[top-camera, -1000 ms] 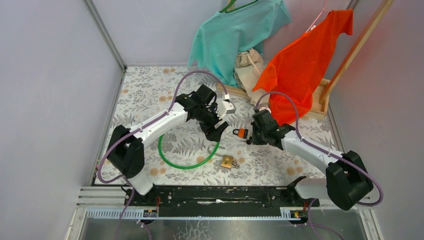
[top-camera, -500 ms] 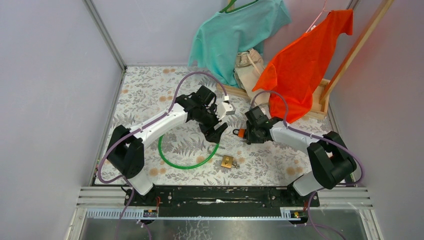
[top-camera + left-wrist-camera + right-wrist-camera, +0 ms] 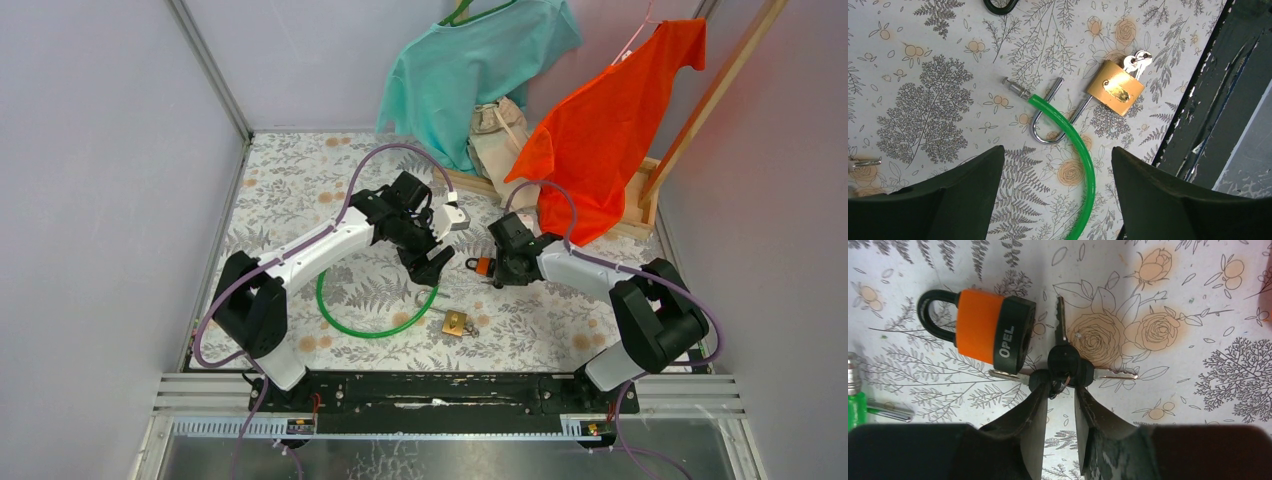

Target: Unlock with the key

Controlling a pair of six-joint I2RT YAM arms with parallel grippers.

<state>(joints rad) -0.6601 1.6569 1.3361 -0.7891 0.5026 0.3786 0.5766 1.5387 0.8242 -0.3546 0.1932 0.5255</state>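
An orange and black padlock (image 3: pixel 980 325) marked OPEL lies flat on the flowered table, its shackle closed; it also shows in the top view (image 3: pixel 483 266). A bunch of black-headed keys (image 3: pixel 1068 362) lies right beside it. My right gripper (image 3: pixel 1063 387) is low on the table (image 3: pixel 498 268), its jaws drawn in narrow on the key bunch. My left gripper (image 3: pixel 1057 155) is open and empty, hovering (image 3: pixel 430 268) above a brass padlock (image 3: pixel 1115 89) with keys in it (image 3: pixel 1137 60) and a green cable (image 3: pixel 1075 145).
The green cable loop (image 3: pixel 340 320) lies left of the brass padlock (image 3: pixel 455 322). A teal shirt (image 3: pixel 470 65), an orange shirt (image 3: pixel 610 120) and a wooden rack (image 3: pixel 640 205) stand at the back. A black rail (image 3: pixel 430 390) runs along the near edge.
My right arm swung left and its gripper came down onto the keys beside the orange padlock. My left arm has hardly moved.
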